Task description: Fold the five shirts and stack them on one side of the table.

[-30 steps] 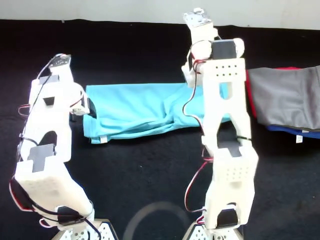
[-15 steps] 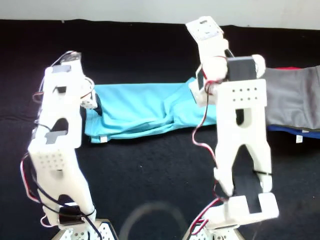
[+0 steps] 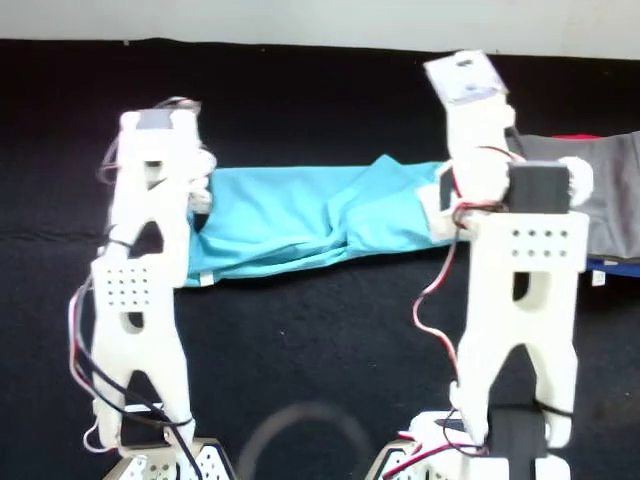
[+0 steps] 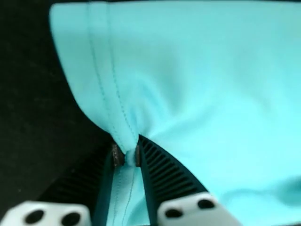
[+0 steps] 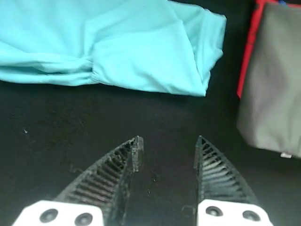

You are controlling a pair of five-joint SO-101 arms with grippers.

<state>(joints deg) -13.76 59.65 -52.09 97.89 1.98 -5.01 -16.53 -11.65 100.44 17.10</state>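
A cyan shirt (image 3: pixel 310 215) lies partly folded and rumpled across the middle of the black table (image 3: pixel 300 350). My left gripper (image 4: pixel 126 157) is shut on the hem at its left edge, seen in the high view beside the left arm's head (image 3: pixel 198 195). My right gripper (image 5: pixel 167 150) hangs open over bare table, just short of the cyan shirt's (image 5: pixel 117 47) right end, with nothing between its fingers. A stack of folded shirts sits at the right edge, with a grey shirt (image 3: pixel 610 200) on top.
Under the grey shirt, red (image 3: pixel 575 136) and blue (image 3: pixel 612 266) edges of other shirts stick out. In the right wrist view the grey shirt (image 5: pixel 277 80) lies close beside the gripper. The right arm (image 3: pixel 520 260) covers the gap between the cyan shirt and the stack.
Both arms have swung to the right. The left gripper has closed on the cyan shirt's left edge, and the shirt has not moved.
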